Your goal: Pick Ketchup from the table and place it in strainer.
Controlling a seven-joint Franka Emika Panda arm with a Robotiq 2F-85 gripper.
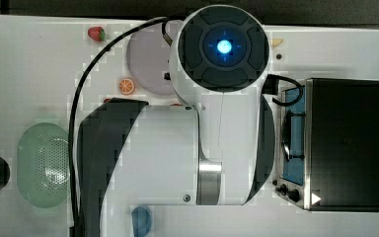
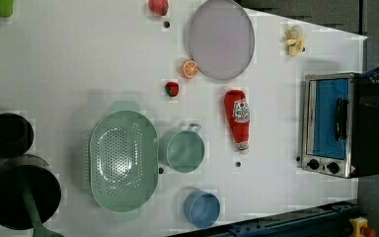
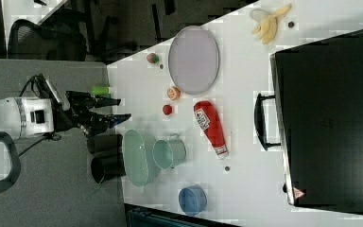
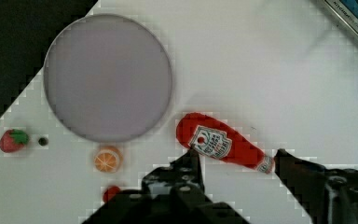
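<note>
The ketchup bottle [image 2: 238,120] lies flat on the white table [image 2: 79,59], cap toward the left view's bottom, between the green cup [image 2: 182,150] and the toaster oven [image 2: 333,123] and touching neither. In the wrist view the bottle [image 4: 221,147] lies just beyond the gripper [image 4: 237,161], crosswise to the gap between the two black fingers [image 4: 191,163]; one fingertip overlaps the label end in the picture and the other sits just past the cap, but nothing is between them. The jaws stand fairly wide apart and hold nothing. In the right view the gripper [image 3: 116,109] sits at the end of the white arm [image 3: 14,118], which reaches in from the right view's left; there its fingers point toward the table and show well apart from the bottle [image 3: 211,126]. In the top view the arm [image 1: 177,153] covers the middle of the table, with its black cable [image 1: 81,89] looping beside it. The strainer [image 2: 123,160] sits on the table just beside the green cup, on the side away from the bottle, and has nothing in it. A grey plate [image 2: 221,39], an orange slice [image 2: 190,69] and a strawberry [image 2: 171,89] lie near the bottle's base end.
</note>
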